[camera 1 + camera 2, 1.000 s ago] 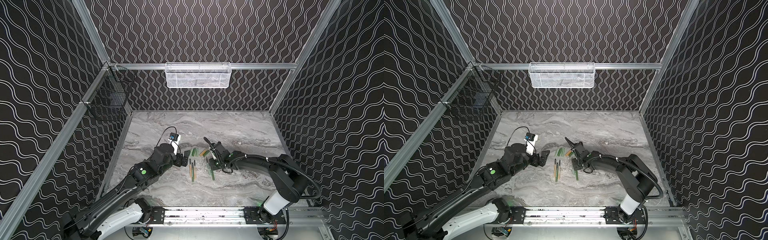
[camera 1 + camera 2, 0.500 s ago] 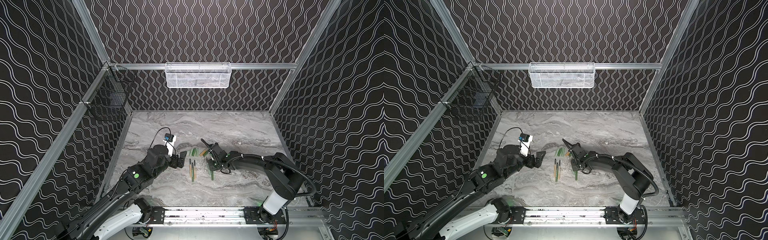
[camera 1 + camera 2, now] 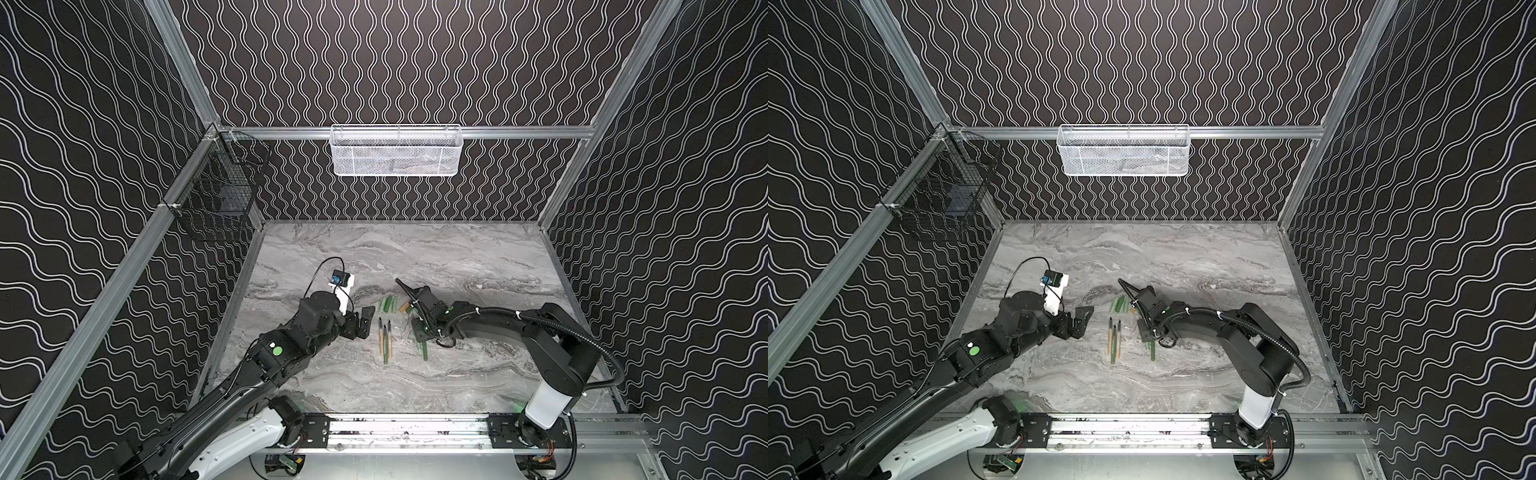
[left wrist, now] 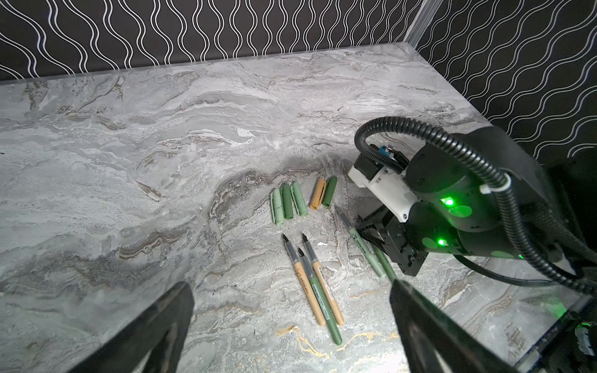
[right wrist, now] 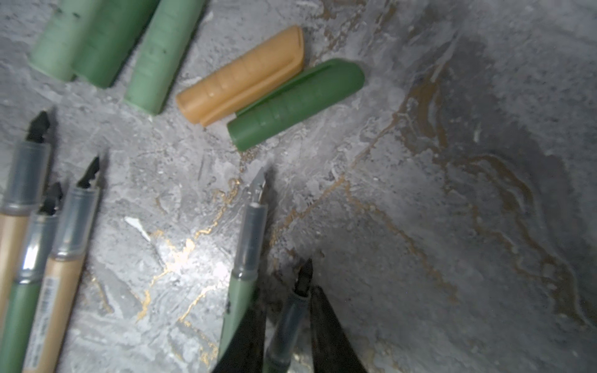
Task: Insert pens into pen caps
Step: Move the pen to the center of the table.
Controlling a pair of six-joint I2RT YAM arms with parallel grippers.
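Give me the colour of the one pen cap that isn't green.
Tan-orange. The pen cap shows best in the right wrist view.

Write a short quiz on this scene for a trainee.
1. Count: how many pen caps lie on the table?
2. True or false: the left claw is shut.
3. Fill in: the right claw straddles a ____.

Key: 1. five; 2. false, it stands wide open; 3. pen.
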